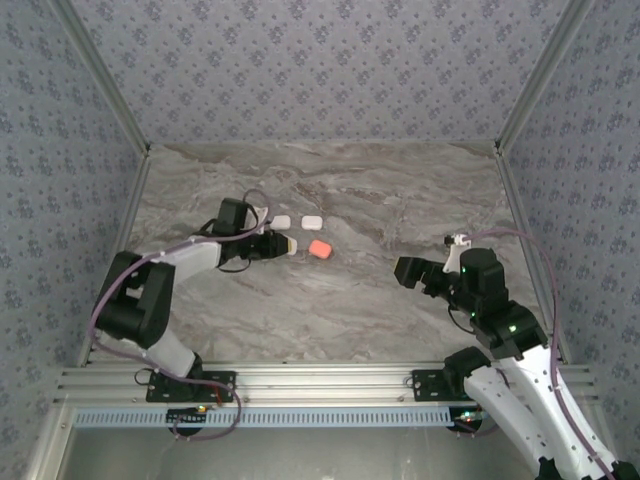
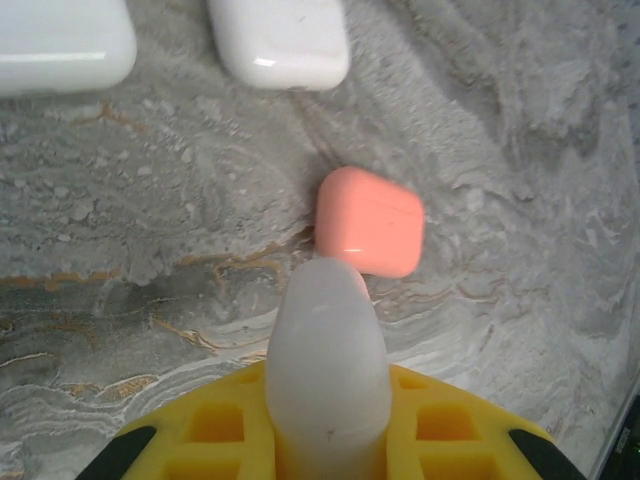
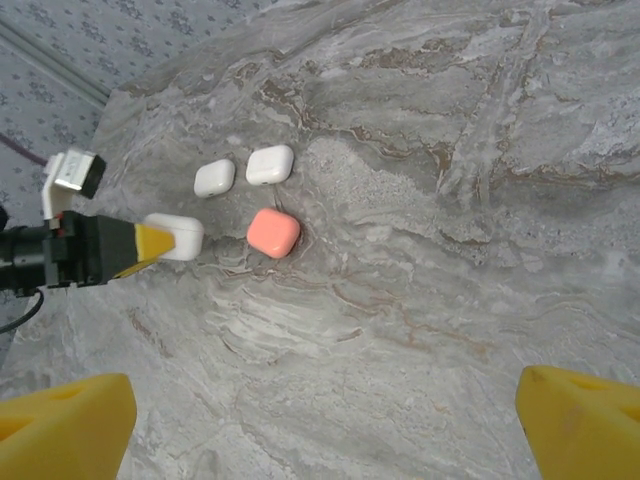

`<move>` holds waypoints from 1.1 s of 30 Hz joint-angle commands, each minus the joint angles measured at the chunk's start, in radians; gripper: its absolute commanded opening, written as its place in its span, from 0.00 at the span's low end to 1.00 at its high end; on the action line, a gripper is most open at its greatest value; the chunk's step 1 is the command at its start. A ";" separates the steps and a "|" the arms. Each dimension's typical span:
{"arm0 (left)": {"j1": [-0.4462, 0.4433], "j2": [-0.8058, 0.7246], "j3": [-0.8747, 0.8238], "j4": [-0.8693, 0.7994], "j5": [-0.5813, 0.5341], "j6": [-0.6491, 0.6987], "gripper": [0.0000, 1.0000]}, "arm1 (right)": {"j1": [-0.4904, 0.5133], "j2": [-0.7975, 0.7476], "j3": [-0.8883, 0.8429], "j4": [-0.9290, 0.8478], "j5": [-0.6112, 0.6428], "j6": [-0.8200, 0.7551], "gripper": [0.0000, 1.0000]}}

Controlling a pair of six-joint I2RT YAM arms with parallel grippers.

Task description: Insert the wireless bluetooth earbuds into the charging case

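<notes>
The right gripper [image 3: 325,400] hangs over the marble table [image 1: 400,300], jaws wide apart and empty. The left gripper [image 3: 148,243] clamps a white charging case [image 2: 325,350], apparently closed. A pink case [image 2: 368,220] lies just ahead of its tip, with two white cases [image 2: 280,40] beyond. Insertion looks unstarted.

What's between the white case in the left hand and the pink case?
Nothing: only bare marble table separates the held white case from the pink case, clearest in the right wrist view.
</notes>
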 commanded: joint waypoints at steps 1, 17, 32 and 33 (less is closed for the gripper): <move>0.006 0.047 0.054 -0.044 0.030 -0.017 0.00 | -0.006 -0.013 0.030 -0.071 -0.018 -0.010 1.00; 0.006 0.161 0.098 -0.119 -0.091 -0.019 0.29 | -0.005 -0.090 0.079 -0.205 -0.013 -0.003 1.00; 0.009 0.101 0.157 -0.218 -0.209 0.048 0.54 | -0.006 -0.118 0.153 -0.356 0.120 0.004 1.00; 0.009 0.094 0.160 -0.223 -0.218 0.051 0.54 | -0.006 -0.117 0.153 -0.358 0.125 0.002 1.00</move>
